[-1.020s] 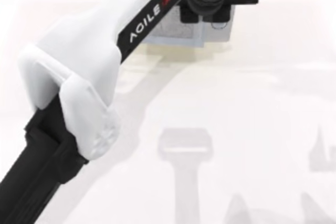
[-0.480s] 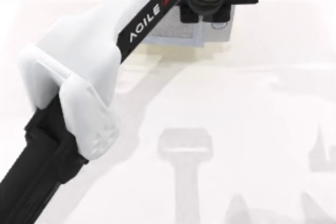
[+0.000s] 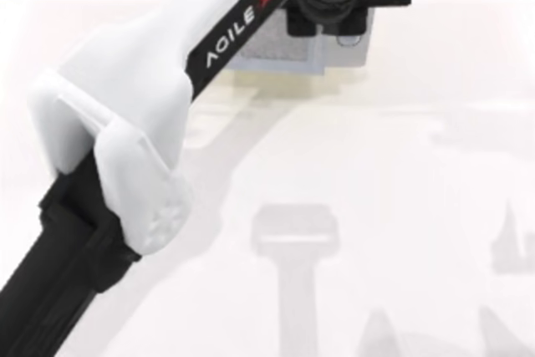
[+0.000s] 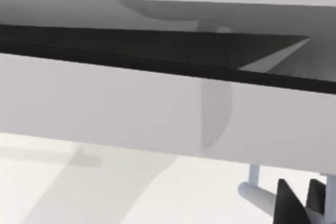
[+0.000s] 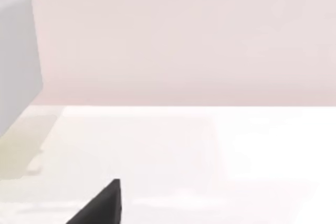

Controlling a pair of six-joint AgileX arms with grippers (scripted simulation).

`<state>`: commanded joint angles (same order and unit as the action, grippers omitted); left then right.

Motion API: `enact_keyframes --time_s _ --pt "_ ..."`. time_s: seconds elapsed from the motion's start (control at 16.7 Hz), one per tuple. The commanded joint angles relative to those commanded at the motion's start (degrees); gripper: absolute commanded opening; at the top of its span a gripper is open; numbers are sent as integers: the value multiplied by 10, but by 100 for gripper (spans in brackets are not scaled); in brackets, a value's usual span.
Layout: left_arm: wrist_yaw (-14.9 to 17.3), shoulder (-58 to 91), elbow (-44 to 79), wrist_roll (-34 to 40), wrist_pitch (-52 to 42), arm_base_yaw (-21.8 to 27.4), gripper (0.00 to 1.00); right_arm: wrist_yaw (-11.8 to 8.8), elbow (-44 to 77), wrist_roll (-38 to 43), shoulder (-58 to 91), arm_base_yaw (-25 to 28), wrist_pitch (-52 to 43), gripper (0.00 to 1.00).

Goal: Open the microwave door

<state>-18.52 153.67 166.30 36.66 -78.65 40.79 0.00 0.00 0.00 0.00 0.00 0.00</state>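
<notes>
The microwave (image 3: 284,43) sits at the counter's (image 3: 401,173) far edge. The left end effector (image 3: 322,18) is at the microwave door (image 4: 157,103); I cannot tell its grip. A dark gap suggests the door is barely ajar, most of the swing remaining

The microwave (image 3: 280,48) stands at the far middle of the table (image 3: 401,173). My left arm (image 3: 134,123) reaches diagonally from the near left up over the microwave, and the left gripper (image 3: 330,14) sits at its front, just beside the microwave door (image 3: 276,49), toward the microwave's right end.
</notes>
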Motion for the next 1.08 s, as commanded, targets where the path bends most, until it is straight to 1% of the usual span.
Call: enact_keyframes --time_s 0.24,0.6,0.72,1.08 --pt "1 -28 -42 -10 26 -2 0 0 0 0 0 0 0 100" --pt "11 -119 -224 -40 114 -6 0 0 0 0 0 0 0 100" --pt "15 -141 -266 -48 137 -6 0 0 0 0 0 0 0 100" --pt "17 -152 -284 -52 148 -7 0 0 0 0 0 0 0 100"
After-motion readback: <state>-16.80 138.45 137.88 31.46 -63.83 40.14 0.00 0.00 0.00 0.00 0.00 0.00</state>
